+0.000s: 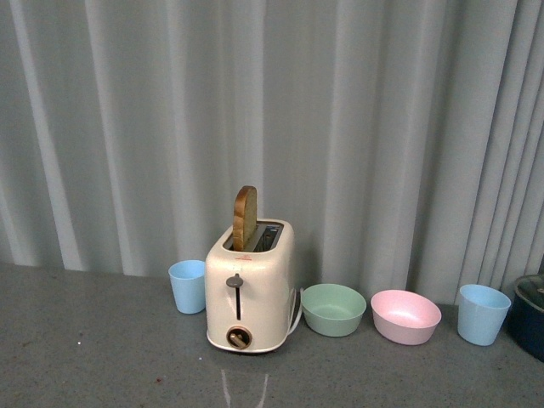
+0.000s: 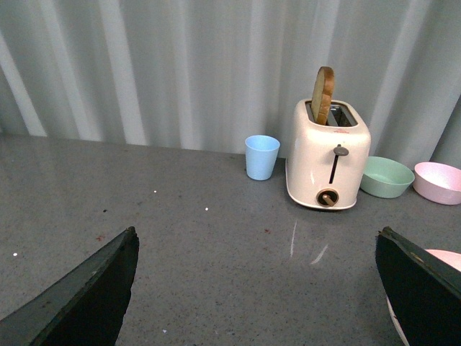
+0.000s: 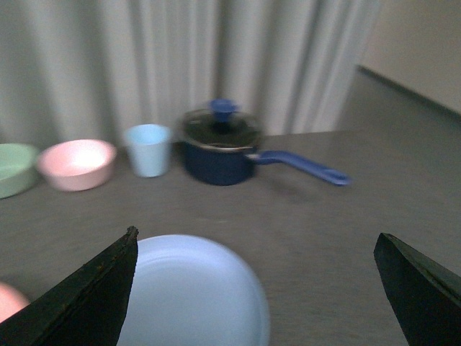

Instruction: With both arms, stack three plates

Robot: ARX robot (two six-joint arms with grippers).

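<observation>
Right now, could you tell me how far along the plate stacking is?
Nothing looks stacked: the blue plate lies bare, the pink plate beside it, not on it. Nothing is in hand; left claw and right claw are open, empty. All stacking remains; no third plate shows.

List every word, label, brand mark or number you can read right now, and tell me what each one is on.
No text is readable in any view.
Toaster: small reddish mark beside the slot, too small to read.
Blue pot and light blue plate: no lettering shows, though the right wrist view is blurred.
</observation>
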